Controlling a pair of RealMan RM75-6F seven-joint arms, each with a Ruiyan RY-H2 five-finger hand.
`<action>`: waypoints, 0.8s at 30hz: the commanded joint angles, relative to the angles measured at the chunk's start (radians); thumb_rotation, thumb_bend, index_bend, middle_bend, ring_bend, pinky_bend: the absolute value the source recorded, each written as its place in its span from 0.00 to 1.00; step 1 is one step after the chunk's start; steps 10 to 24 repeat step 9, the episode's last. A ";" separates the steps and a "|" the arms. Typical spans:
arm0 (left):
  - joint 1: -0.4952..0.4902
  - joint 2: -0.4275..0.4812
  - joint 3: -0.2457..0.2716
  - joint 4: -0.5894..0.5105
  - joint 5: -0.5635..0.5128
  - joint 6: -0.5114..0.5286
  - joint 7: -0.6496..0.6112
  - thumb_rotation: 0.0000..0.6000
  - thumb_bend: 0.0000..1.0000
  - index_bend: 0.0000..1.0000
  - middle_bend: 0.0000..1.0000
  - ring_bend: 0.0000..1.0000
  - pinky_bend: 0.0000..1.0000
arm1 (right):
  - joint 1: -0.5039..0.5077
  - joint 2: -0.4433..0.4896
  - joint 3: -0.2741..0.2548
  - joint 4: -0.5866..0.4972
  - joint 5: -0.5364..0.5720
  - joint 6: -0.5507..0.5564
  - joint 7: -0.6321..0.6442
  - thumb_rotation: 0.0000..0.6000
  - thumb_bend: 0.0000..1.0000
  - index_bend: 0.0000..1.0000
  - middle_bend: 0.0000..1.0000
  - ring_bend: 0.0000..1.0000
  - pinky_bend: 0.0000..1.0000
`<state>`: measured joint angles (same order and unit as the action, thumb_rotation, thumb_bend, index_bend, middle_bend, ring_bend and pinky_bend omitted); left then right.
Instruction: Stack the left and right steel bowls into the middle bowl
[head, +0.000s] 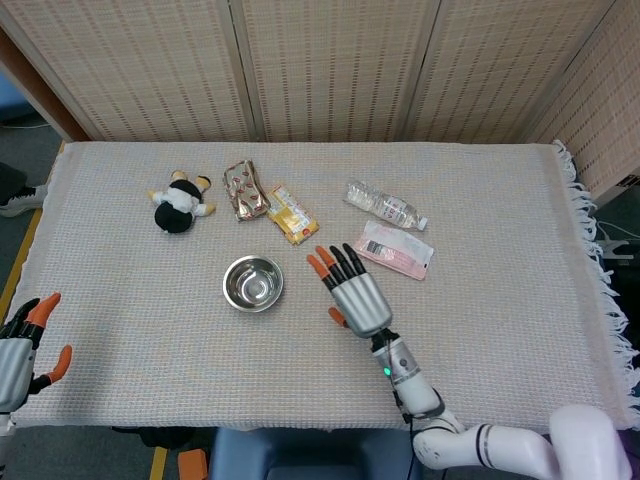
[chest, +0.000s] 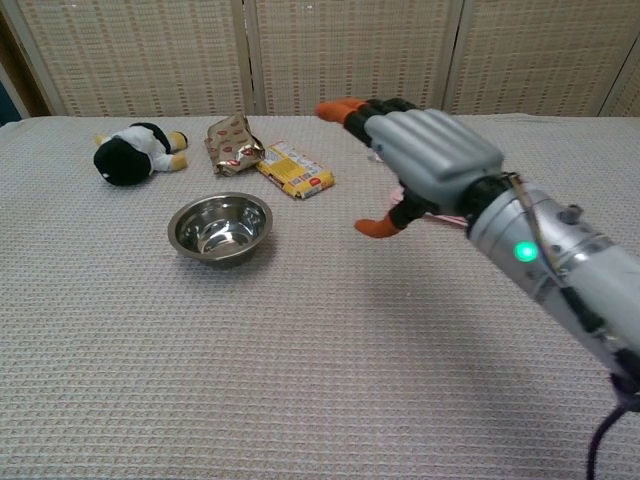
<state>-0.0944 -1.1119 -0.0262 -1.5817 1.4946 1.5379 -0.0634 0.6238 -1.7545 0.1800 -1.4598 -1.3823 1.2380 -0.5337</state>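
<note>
A stack of steel bowls sits on the cloth left of the table's middle; from above it reads as one bowl, so I cannot tell how many are nested. My right hand hovers to the right of the bowls, well apart from them, fingers spread and holding nothing. My left hand is at the front left corner, above the cloth, fingers apart and empty; the chest view does not show it.
Behind the bowls lie a plush toy, a crumpled wrapper and a yellow snack bar. A plastic bottle and a pink packet lie at the back right. Woven cloth covers the table.
</note>
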 joint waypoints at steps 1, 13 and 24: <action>0.031 0.031 0.016 -0.050 -0.031 -0.004 0.042 1.00 0.43 0.02 0.05 0.01 0.17 | -0.367 0.444 -0.231 -0.319 0.076 0.289 -0.144 1.00 0.13 0.00 0.00 0.00 0.00; 0.062 0.010 0.017 -0.059 -0.022 0.039 0.081 1.00 0.39 0.00 0.00 0.00 0.16 | -0.497 0.556 -0.269 -0.244 0.012 0.375 0.150 1.00 0.13 0.00 0.00 0.00 0.00; 0.062 0.010 0.017 -0.059 -0.022 0.039 0.081 1.00 0.39 0.00 0.00 0.00 0.16 | -0.497 0.556 -0.269 -0.244 0.012 0.375 0.150 1.00 0.13 0.00 0.00 0.00 0.00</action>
